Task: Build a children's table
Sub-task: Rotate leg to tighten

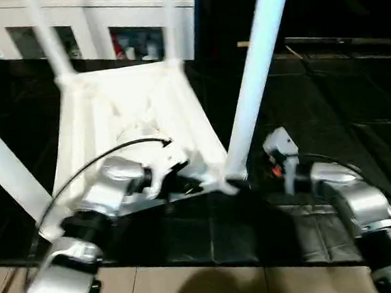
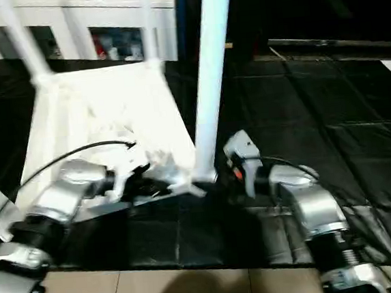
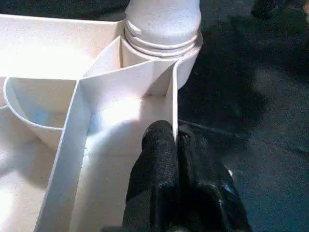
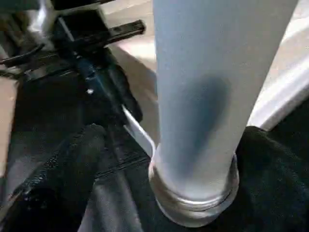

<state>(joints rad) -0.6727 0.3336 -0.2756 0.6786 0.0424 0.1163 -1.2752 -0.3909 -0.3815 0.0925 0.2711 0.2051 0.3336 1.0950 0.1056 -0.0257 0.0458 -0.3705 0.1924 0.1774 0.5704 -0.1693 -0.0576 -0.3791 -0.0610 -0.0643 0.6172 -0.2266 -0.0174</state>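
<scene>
— Table position first: where is it?

— The children's table (image 1: 127,108) lies upside down on the black mat (image 1: 356,105), ribbed underside facing up. White tube legs stand up out of its corner sockets; the near-right leg (image 1: 255,79) rises tall at the corner closest to the robot's right arm, and another leg (image 1: 2,167) leans out at the near-left side. Two more legs go up at the far corners, in front of a white cabinet with glass doors (image 1: 130,29).

— And the left hand?

— The left hand (image 3: 170,140) is clenched on the table's near edge wall, just beside the near-right corner socket (image 3: 161,46). In its wrist view the two black fingers (image 3: 157,164) press together with the thin white rim pinched between them.

— The right hand?

— The right hand (image 1: 252,172) hovers low over the mat just beside the base of the near-right leg. In its wrist view the leg's base fills the middle, seated in the socket with a ringed collar (image 4: 195,205) at the bottom, and one dark finger (image 4: 72,159) stands off to the side, apart from the tube. So it looks released, fingers spread and not gripping the leg.

— Anything else?

— Tan floor (image 1: 194,287) runs along the mat's near edge, under the silver forearms.
</scene>
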